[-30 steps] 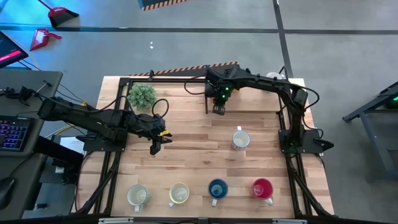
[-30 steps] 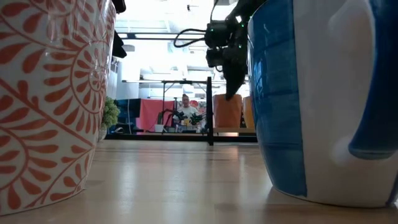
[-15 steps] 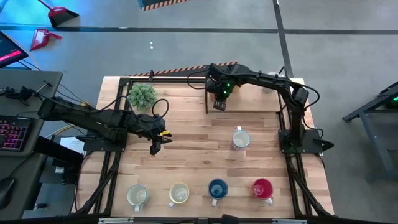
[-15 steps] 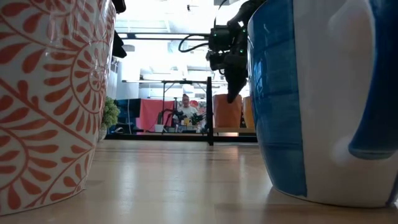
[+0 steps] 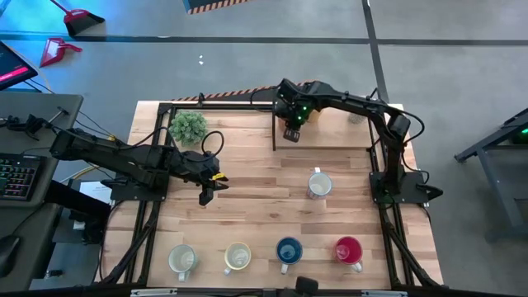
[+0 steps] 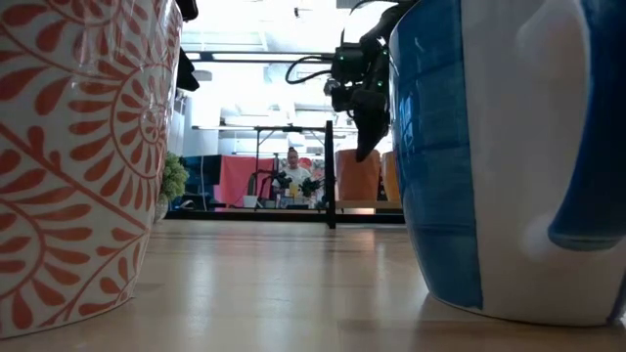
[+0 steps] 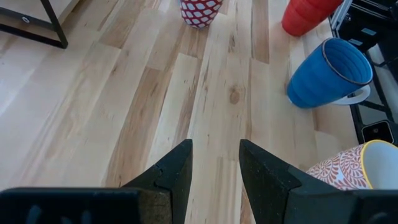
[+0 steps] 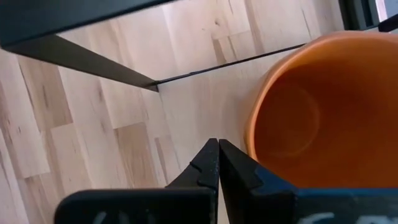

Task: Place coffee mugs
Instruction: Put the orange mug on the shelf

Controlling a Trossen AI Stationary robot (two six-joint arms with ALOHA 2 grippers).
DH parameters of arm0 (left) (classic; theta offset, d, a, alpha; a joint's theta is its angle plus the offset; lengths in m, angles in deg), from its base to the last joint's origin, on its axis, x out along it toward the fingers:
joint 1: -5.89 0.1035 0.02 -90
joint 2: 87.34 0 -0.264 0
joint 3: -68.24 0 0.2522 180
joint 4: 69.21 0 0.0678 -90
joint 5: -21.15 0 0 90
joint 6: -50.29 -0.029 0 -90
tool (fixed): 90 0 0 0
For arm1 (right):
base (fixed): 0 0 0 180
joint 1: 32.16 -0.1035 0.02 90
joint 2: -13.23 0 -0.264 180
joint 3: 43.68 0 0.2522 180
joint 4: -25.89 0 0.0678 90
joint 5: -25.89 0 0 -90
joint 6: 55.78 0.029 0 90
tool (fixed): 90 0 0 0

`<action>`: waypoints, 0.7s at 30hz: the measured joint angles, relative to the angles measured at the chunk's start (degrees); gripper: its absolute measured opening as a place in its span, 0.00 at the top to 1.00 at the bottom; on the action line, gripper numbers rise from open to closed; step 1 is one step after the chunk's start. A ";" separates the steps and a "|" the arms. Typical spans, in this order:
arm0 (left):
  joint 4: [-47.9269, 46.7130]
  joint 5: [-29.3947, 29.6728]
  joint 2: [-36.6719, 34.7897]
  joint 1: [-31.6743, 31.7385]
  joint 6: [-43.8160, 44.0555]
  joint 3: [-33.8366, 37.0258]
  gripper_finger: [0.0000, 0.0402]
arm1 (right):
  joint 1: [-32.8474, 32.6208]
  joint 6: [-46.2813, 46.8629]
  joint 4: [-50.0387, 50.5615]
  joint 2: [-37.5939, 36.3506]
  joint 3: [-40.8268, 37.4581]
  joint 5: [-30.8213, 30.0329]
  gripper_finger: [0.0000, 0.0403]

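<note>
Our right gripper [image 5: 292,134] hung near the top middle of the high view, by the black frame [image 5: 274,132] at the back of the table [image 5: 256,206]. Its fingers were pressed together and held nothing. In the right wrist view the tips [image 8: 217,152] sat just beside the rim of an orange mug [image 8: 311,112].

Our left gripper [image 5: 206,195] waited in the left middle of the high view. Its fingers [image 7: 174,171] stood a little apart and held nothing.

Four mugs stood in a row along the bottom of the high view: a white one [image 5: 181,259], a cream one [image 5: 238,257], a blue one [image 5: 288,252] and a red one [image 5: 349,250]. A patterned mug [image 5: 318,184] stood alone in the middle right. A green plant [image 5: 188,126] sat at the upper left.

We think things could go wrong here. With its fingers pressed together, our right gripper could not take the orange mug. It might bump the rim and tip the mug. It might also hit the black frame, which was very close.
</note>
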 joint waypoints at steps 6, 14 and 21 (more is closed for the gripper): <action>0.00 -0.04 0.01 -0.01 0.19 0.00 0.70 | 0.86 -0.38 -0.05 -0.01 0.00 -0.25 1.00; 0.01 -0.04 0.00 -0.01 0.48 0.00 0.70 | 1.85 -0.44 -0.07 -0.01 0.02 -0.31 1.00; 0.00 -0.04 -0.01 0.01 0.65 0.00 0.70 | 2.59 -0.45 -0.98 -0.01 0.02 -0.37 1.00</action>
